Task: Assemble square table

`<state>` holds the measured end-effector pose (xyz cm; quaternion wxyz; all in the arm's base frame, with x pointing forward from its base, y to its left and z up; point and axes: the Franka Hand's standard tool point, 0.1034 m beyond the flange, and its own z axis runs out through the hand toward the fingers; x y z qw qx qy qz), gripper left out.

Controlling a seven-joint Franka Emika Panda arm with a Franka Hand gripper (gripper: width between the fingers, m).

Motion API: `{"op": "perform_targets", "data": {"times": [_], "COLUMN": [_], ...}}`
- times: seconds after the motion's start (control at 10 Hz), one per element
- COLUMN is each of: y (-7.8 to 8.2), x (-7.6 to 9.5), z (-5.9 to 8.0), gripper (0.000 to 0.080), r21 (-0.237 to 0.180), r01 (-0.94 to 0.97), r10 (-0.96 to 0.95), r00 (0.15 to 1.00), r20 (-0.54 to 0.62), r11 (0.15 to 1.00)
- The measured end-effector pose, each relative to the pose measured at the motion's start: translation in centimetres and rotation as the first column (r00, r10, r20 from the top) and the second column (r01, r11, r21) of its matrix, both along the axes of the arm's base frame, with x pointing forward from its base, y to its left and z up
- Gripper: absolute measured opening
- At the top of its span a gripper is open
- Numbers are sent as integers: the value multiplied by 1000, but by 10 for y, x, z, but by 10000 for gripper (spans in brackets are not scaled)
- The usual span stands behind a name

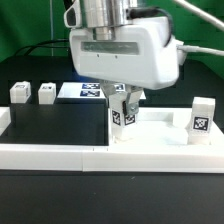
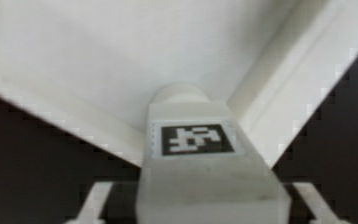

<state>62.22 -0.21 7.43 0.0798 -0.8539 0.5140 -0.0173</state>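
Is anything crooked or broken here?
Nothing looks broken or spilled. The leg at the gripper stands upright on the tabletop corner, a second leg stands at the corner toward the exterior view's right, and two loose legs lie on their sides.

Bright, even light, soft shadows, coarse exterior view; wrist view blurry, out of focus.

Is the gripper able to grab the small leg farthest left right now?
Probably not yet: the gripper is shut on a tagged leg. The far-left leg in the exterior view lies uncovered.
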Motion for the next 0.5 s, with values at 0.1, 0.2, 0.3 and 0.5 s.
{"op": "perform_targets", "data": {"times": [0.1,0.2,0.3,0.5], "y": [0,1,2,5], "x": [-1,-1,-1,-1], "z": [-1,-1,-1,1], "gripper": [292,292,292,293], "r21": [42,78,100,122], "r01": [145,287,405,562], "r10": [-144,-284,-399,-549], "r00": [989,958,914,827], "r20": [-22,-47,-75,-125], "r11": [989,955,909,818]}}
